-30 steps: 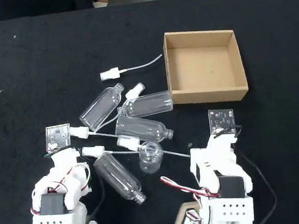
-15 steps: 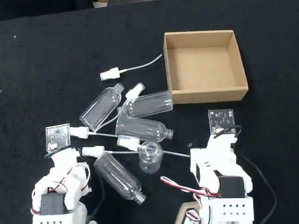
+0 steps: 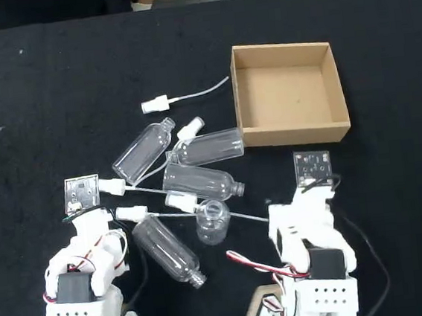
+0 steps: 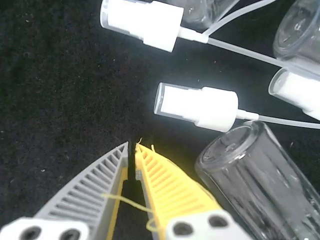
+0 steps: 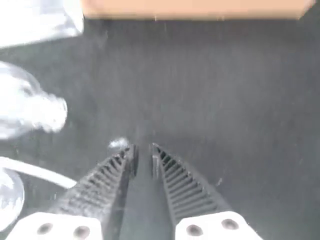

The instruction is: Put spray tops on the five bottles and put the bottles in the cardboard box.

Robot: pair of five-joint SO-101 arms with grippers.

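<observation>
Your left gripper (image 4: 131, 146) is pinched closed on nothing, just beside a white spray top (image 4: 197, 106) and the round bottom of a clear bottle (image 4: 250, 165). Your right gripper (image 5: 143, 148) is open only a crack and holds nothing, low over the black table (image 3: 39, 85). The five bottles sit in a heap (image 3: 191, 182) beside the cardboard box (image 3: 295, 133); none has a top on and none is in the box. Watch out: jaws this narrow would push a top away, not grab it. The lying bottles are round and could roll. The standing bottle (image 3: 213, 221) could tip over. The thin tubes (image 3: 239, 215) cross each other, so pulling one top may drag others. Where tubes run past bottles, you cannot tell which top each belongs to, and the clear bottle edges are hard to see.
</observation>
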